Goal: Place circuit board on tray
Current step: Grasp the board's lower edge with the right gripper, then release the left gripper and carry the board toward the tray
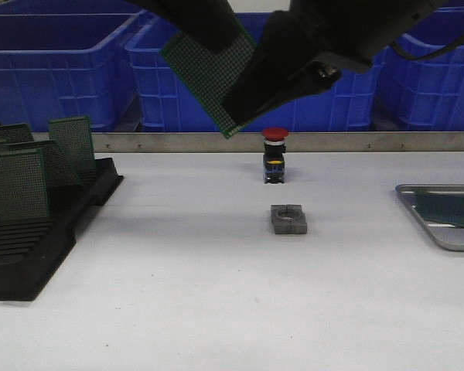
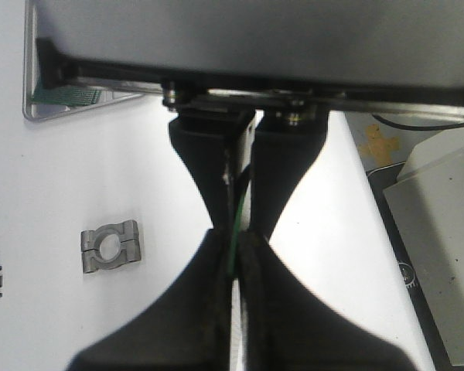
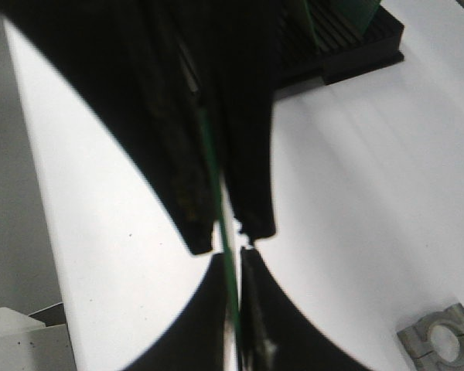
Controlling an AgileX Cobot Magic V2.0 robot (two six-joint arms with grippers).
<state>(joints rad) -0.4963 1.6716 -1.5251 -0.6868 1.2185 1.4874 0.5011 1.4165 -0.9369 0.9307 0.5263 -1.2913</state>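
handover mid-air | circuit board (image 1: 209, 73) held high over table centre, tilted, well apart from tray (image 1: 441, 236) at far right, which already holds one board | left gripper (image 2: 234, 246) and right gripper (image 3: 230, 246) both appear clamped on its edge | risk: mistimed release drops board onto metal clamp block (image 1: 288, 219); opposing pull could flex it
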